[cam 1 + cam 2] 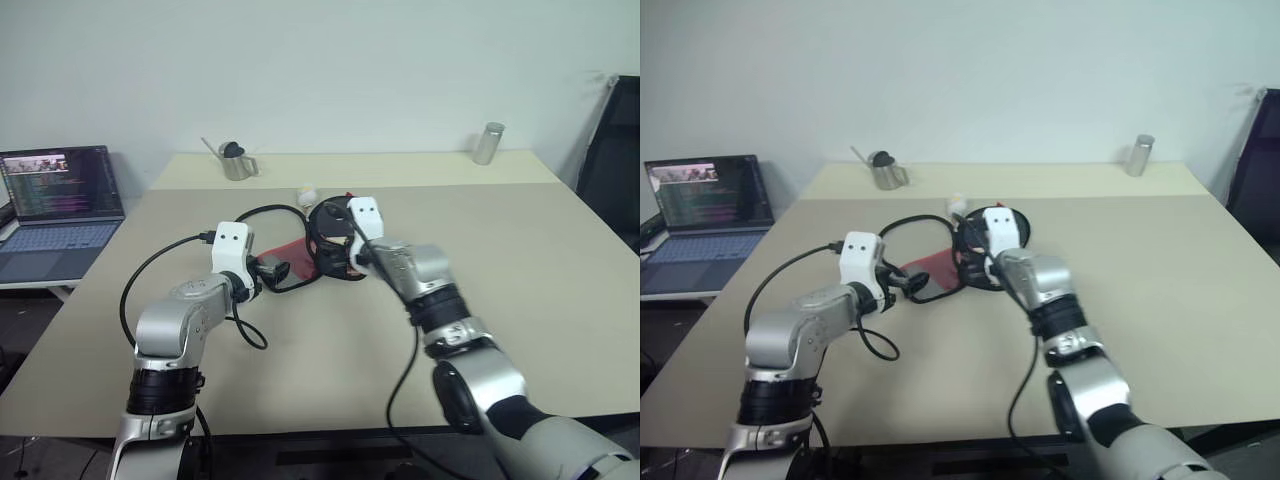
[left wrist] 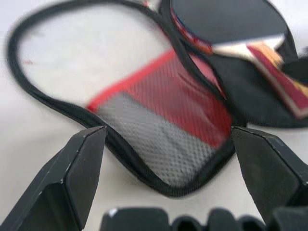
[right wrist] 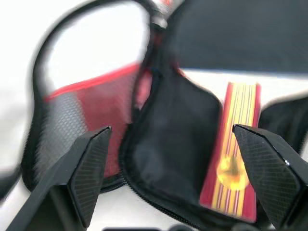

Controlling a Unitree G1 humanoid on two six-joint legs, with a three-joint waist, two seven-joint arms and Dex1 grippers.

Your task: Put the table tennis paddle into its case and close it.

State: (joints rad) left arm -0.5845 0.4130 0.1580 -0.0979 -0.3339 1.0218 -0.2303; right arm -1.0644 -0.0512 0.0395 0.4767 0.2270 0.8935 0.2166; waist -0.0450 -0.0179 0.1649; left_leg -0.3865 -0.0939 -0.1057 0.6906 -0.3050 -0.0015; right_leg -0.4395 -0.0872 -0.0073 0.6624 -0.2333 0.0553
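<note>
**Lying open mid-table, case with paddle on its right half**

Lying near the middle of the beige table (image 1: 520, 300), the case (image 2: 159, 120) is unzipped and spread flat. Its mesh-covered red and grey panel shows clearly in the left wrist view, ringed by the black zip edge. The table tennis paddle (image 2: 226, 29) rests on the case's other half, to the right of the mesh panel; its black face is cut off at the frame edge, and its striped handle (image 3: 233, 159) lies on black fabric.

From the head camera much of this is hidden: the right gripper (image 3: 178, 159) and its white wrist block cover most of the paddle, so only dark shapes and a red patch can be made out. Both claws stand wide apart with nothing between their fingers. The left gripper (image 2: 168, 154) hovers over the near end of the mesh panel; whether either claw touches the fabric cannot be told.

On the far side of the table stand a metal pitcher (image 1: 237, 160) and a metal cup (image 1: 488, 143). A small pale object (image 1: 306, 191) beyond the case is too small to identify. A laptop (image 1: 60, 210) sits off to the left.
</note>
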